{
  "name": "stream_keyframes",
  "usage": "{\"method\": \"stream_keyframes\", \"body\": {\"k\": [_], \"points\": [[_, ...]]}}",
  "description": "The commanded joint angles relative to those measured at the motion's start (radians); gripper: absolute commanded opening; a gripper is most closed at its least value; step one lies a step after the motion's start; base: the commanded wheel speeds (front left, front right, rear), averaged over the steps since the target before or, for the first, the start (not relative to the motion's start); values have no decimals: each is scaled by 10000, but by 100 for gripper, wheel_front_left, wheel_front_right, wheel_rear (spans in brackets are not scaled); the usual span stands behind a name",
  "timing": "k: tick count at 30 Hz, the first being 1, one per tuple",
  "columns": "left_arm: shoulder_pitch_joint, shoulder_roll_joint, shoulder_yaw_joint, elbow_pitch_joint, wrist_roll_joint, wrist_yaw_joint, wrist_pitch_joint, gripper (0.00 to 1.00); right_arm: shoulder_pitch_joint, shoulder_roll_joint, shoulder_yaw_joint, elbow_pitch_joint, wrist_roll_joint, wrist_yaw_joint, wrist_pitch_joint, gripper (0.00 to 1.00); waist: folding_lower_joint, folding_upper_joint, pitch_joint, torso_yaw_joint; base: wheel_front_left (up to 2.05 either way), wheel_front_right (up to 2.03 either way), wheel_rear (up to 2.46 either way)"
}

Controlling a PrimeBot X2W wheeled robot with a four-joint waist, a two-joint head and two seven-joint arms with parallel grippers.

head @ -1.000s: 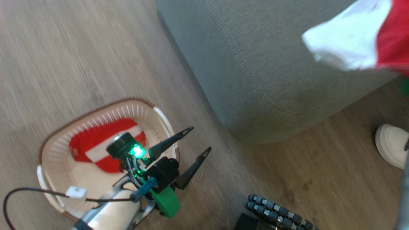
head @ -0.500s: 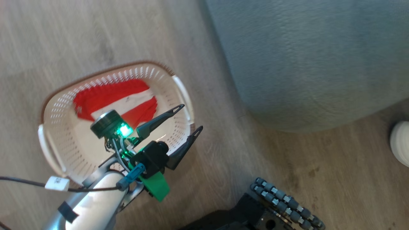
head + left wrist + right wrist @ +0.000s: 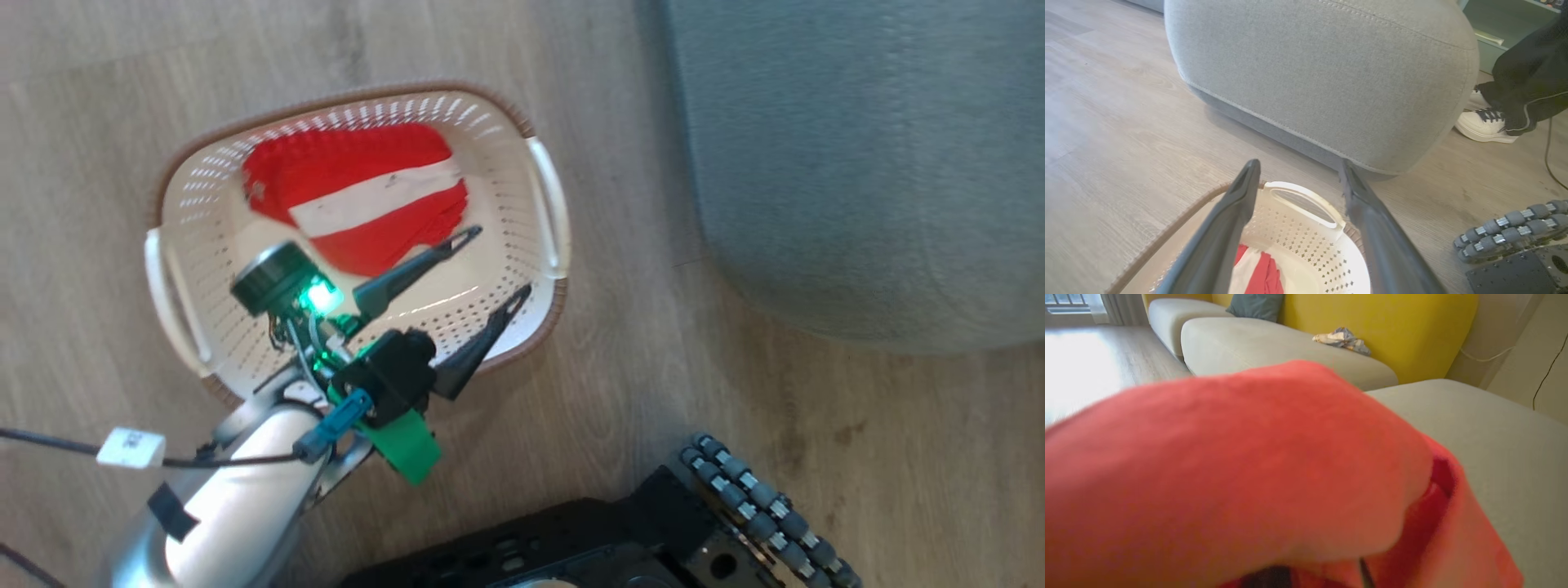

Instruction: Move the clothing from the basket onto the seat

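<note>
Our left pincer (image 3: pixel 503 260) stands wide open and empty, hovering over the basket (image 3: pixel 547 196), whose white handle lies just ahead of its fingertips. Below it, seen between its two fingers, a red garment with a white band (image 3: pixel 359 196) lies inside the basket. The seat (image 3: pixel 1323 77) rises beyond the tips, past the basket's rim. Our right pincer (image 3: pixel 1316 575) is closed on the other red garment (image 3: pixel 1229 469), which bunches over its fingers and hides most of them.

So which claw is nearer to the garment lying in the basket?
Left. The left claw hovers open above the basket, close beside that garment; the right claw is by the seat, shut on the other red garment.
</note>
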Motion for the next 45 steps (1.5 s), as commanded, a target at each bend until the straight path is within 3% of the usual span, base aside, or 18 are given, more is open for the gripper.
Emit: {"method": "stream_keyframes", "body": {"k": [1,4,11,12,13,14,25,32,42,45], "points": [[-135,9,228,-326,53,-10,-49,100,-142,-329,-119,-37,-121,-2,58,0,-1,1,161,238,0,0,0],[-206,-143,199,-308,54,-10,-49,100,-383,-549,-610,1160,-848,-2,259,0,-1,1,168,509,0,0,0],[-237,-193,242,-184,96,-9,-49,100,-577,-614,-993,2209,-1651,-2,496,0,-1,1,94,557,0,0,0],[-228,-216,265,-173,101,-9,-49,100,-570,-639,-1080,2272,-1747,-2,463,20,-1,1,67,536,0,0,0],[-217,-241,281,-164,105,-9,-49,100,-559,-650,-1189,2298,-1840,-2,404,94,-1,1,34,515,0,0,0],[-206,-255,271,-157,116,-9,-49,100,-543,-646,-1330,2325,-1919,-2,353,100,-1,1,-16,489,0,0,0],[-35,-627,-269,318,161,-9,-49,100,122,-710,-1734,2935,-2705,-2,297,100,-1,1,-1507,403,0,0,0],[347,-1343,-191,720,-22,21,-49,100,777,-825,-640,3340,-2992,-2,215,100,-1,1,-2994,476,0,0,0],[996,-1953,166,1020,-31,97,-49,100,1383,-1076,734,3447,-2438,-2,-2,100,-1,1,-4782,578,0,0,0],[1212,-2091,415,1052,-55,173,-49,100,1520,-710,1427,3002,-1851,-2,-53,100,-1,1,-5282,689,0,0,0]]}}
